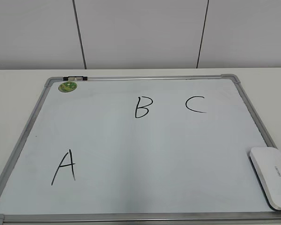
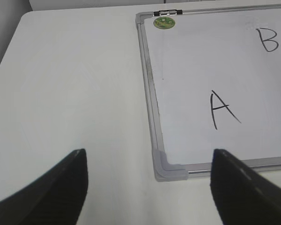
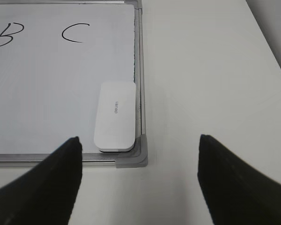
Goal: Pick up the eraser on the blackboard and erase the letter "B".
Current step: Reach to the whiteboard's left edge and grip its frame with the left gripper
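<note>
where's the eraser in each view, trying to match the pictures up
Exterior view: the eraser lies at the lower right, on the blackboard by its right frame.
Left wrist view: not in it.
Right wrist view: the eraser lies centre-low, in the board's near right corner, against the frame.
Shared landmark: the letter "B", top right in the left wrist view, top left in the right wrist view.

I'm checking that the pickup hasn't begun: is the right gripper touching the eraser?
Apart. In the right wrist view the right gripper is open, its fingers well above the table near the camera, with a gap showing between them and the eraser.
</note>
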